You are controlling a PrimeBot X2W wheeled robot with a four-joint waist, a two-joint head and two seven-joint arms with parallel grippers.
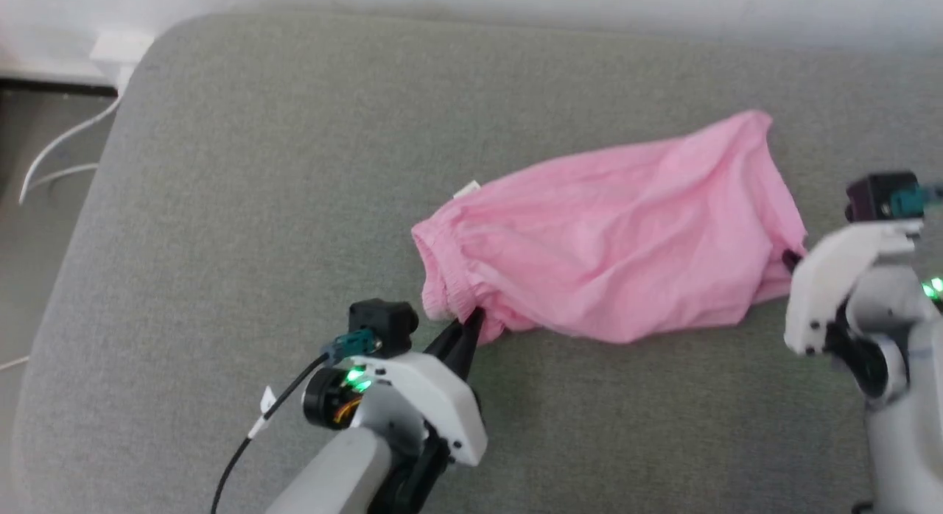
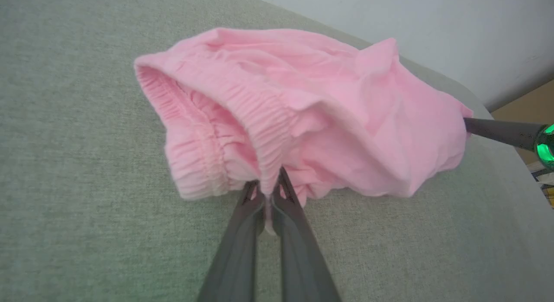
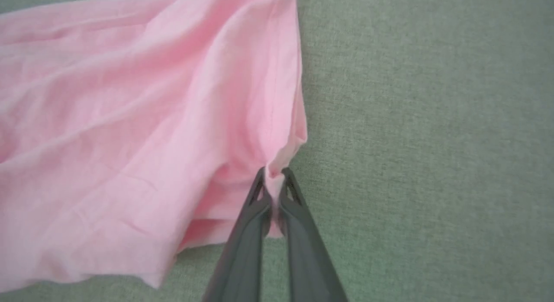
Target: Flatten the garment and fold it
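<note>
Fingers [image 2: 236, 250] of the left gripper [image 2: 270, 194] are clamped together on the gathered elastic waistband [image 2: 264, 133] of the garment [image 1: 611, 230], with a fold of pink cloth squeezed between their tips at the band's near corner. On the other arm, the right gripper [image 3: 273, 181] is likewise closed on cloth. Its two dark fingers pinch a small bunch of the hem edge at the garment's opposite end, and creases run out from the pinch. The garment lies on a grey fabric cushion [image 1: 280, 175], stretched sideways in the head view between the two grippers, waistband end toward the robot's left and leg end toward its right. It is rumpled rather than flat, and in the left wrist view the waistband opening gapes and folds over on itself. A small white tag [image 1: 466, 189] sticks out at the far edge of the band. Beyond the cushion's left corner a white cable [image 1: 62, 142] trails over a darker floor [image 1: 44, 227], and a pale wall [image 1: 516, 2] runs behind the cushion.
</note>
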